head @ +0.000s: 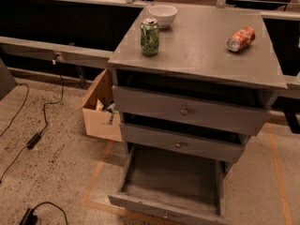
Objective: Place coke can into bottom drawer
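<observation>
The coke can (240, 38) lies on its side on the grey cabinet top (201, 55), toward the right rear, its silver end facing the camera. The bottom drawer (171, 182) is pulled out at floor level, a wide shallow grey tray with nothing visible inside. Above it, the two upper drawers (187, 110) with small round knobs are pushed in. The gripper is partly in view at the top right edge of the camera view.
A green can (150, 36) stands upright on the top's left side, and a white bowl (162, 15) sits behind it. An open cardboard box (101, 110) rests on the floor left of the cabinet. Black cables (33, 139) run across the speckled floor at left.
</observation>
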